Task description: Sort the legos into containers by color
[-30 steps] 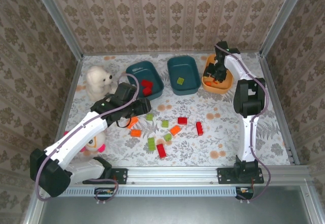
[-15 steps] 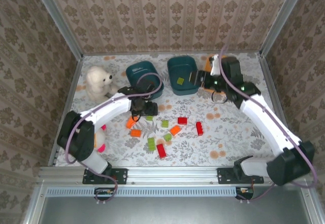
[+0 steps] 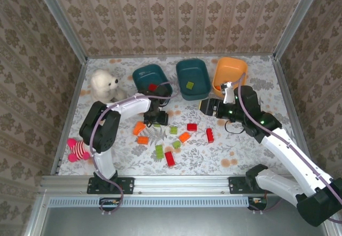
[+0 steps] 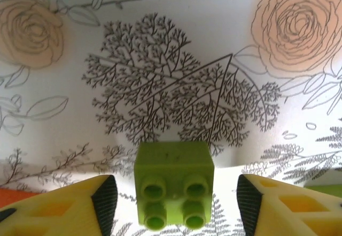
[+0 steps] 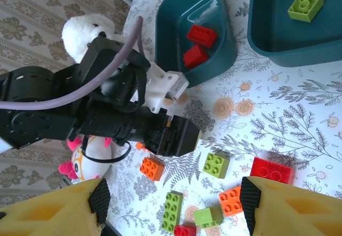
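A light green brick lies studs-up on the flowered table between the fingers of my left gripper, which is open around it with gaps on both sides. From above, the left gripper sits low just in front of the left teal bin, which holds red bricks. The middle teal bin holds one green brick. The orange bin stands at the back right. My right gripper hovers open and empty above the loose bricks: red, orange, green.
A white plush bear sits at the back left and a pink striped plush lies beside the left arm. More loose bricks lie nearer the front: orange, green, red, red. Metal rails border the table.
My right gripper has left the orange bin and come forward-left over the table. My left gripper has shifted right and down, around the green brick.
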